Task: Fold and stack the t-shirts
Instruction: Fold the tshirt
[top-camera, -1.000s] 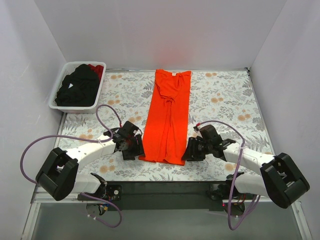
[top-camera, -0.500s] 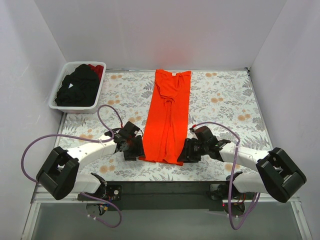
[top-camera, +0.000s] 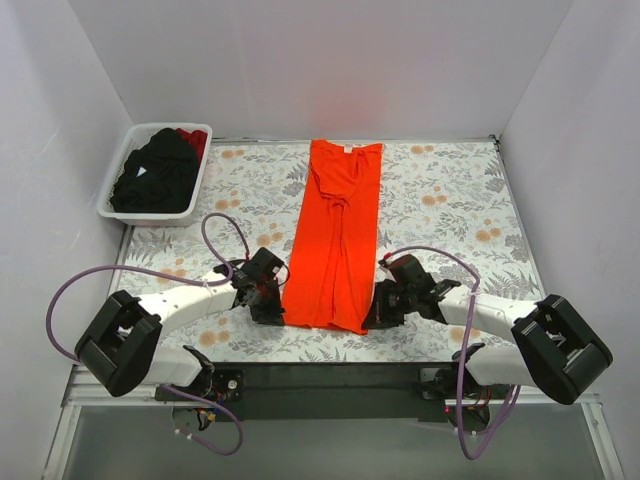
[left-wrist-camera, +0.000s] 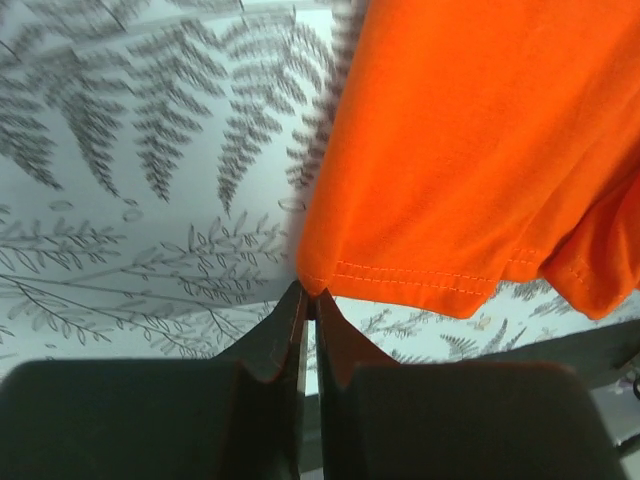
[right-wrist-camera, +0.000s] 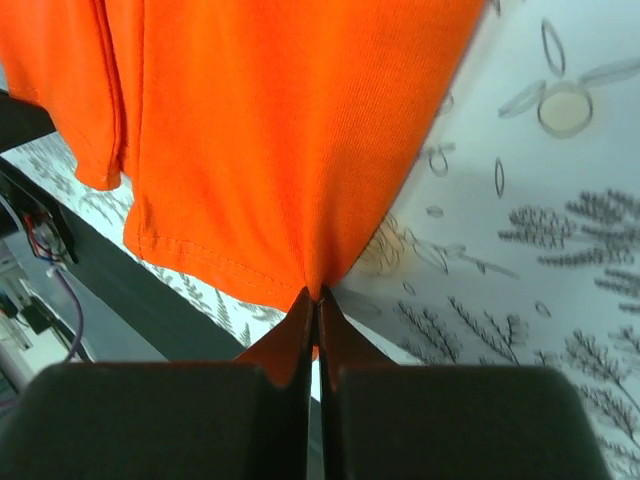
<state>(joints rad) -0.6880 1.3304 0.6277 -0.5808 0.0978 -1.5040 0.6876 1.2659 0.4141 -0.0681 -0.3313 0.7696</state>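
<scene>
An orange t-shirt (top-camera: 335, 235) lies folded into a long strip down the middle of the table, neck at the far end. My left gripper (top-camera: 280, 308) is shut on its near left hem corner (left-wrist-camera: 318, 280). At the near right hem corner (right-wrist-camera: 318, 285) my right gripper (top-camera: 368, 316) is shut on the cloth too. In both wrist views the dark fingers (left-wrist-camera: 345, 350) (right-wrist-camera: 285, 345) meet at a pinch of orange fabric. Black t-shirts (top-camera: 155, 175) and a dark red one (top-camera: 193, 138) are piled in the basket.
A white plastic basket (top-camera: 118, 165) stands at the far left of the leaf-patterned table (top-camera: 450, 200). Grey walls close in the left, back and right sides. The table's near edge (top-camera: 320, 362) runs just in front of both grippers.
Both grippers have closed in on the shirt's near corners and shut on the hem. Both moved only slightly.
</scene>
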